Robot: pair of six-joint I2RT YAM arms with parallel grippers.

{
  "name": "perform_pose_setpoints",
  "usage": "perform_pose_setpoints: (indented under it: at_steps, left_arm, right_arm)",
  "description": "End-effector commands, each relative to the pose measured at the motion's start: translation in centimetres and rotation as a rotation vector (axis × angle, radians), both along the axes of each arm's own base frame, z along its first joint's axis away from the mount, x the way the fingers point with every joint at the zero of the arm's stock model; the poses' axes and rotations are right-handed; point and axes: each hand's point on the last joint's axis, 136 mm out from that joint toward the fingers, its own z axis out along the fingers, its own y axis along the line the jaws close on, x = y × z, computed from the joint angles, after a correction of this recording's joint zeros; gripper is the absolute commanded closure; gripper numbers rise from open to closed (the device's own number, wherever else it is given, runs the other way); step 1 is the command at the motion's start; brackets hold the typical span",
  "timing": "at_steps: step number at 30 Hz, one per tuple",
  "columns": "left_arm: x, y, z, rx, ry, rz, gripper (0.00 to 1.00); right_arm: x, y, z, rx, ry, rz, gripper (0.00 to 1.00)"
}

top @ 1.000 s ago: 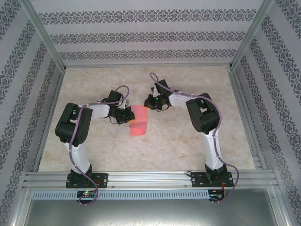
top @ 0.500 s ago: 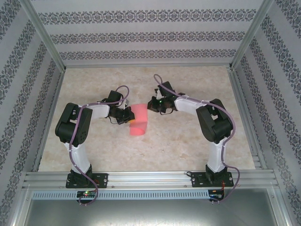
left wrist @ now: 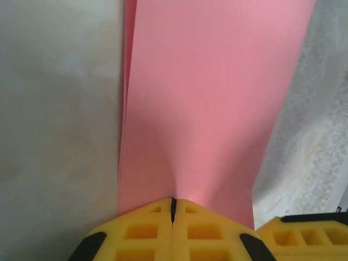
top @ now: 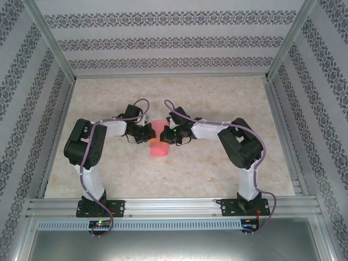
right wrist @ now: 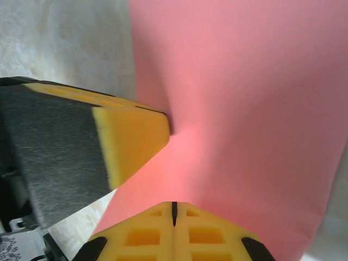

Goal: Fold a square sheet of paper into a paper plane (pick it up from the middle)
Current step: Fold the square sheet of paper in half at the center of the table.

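Salmon-pink and thin, the sheet of paper (top: 159,149) is pinched by the left gripper near the middle of the top view. At the bottom of that view the two arm bases sit on a metal rail (top: 174,204). Above them, over the marbled tabletop (top: 217,174), the left gripper (top: 147,132) and the right gripper (top: 170,136) meet across the sheet. It shows there as a short upright strip, its rounded lower end just below the fingers. I cannot tell whether it rests on the tabletop.

In the left wrist view, that arm's yellow fingers (left wrist: 144,231) are closed at bottom centre, clamping the near edge of the sheet in their seam. The paper runs from there to the top of the frame. Along its left edge two layers show, one over the other. A yellow finger of the right gripper sits in the lower right corner, just beside the sheet.

In the right wrist view, its own fingers are closed empty over the paper at bottom centre. A finger of the left gripper reaches in from the left, its tip touching the dimpled pink surface. Patterned walls (top: 174,41) stand farthest back.
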Motion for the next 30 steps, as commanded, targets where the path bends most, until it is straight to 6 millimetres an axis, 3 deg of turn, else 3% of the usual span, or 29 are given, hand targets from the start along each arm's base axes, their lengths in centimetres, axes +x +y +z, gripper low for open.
perform_pose_setpoints:
  at_steps: [1,12,21,25,30]
  left_arm:
    - [-8.2,5.3,-8.1,0.292,0.341,0.037,1.0]
    - [-8.4,5.5,-8.4,0.304,0.349,0.044,1.0]
    - [-8.9,6.0,-8.9,0.324,0.361,0.06,1.0]
    - [-8.9,6.0,-8.8,0.321,0.36,0.059,1.0]
    - [-8.6,5.9,-8.7,0.314,0.356,0.06,1.0]
  right_arm:
    - [-1.2,-0.6,-1.8,-0.035,0.049,0.014,1.0]
    - [-2.4,-1.5,-3.7,-0.063,0.087,0.037,1.0]
    - [-6.8,-5.2,-5.2,-0.069,0.095,0.131,1.0]
    - [-7.3,-5.7,-3.7,-0.006,0.048,0.166,1.0]
    - [-5.0,-3.6,0.6,0.065,-0.062,0.178,1.0]
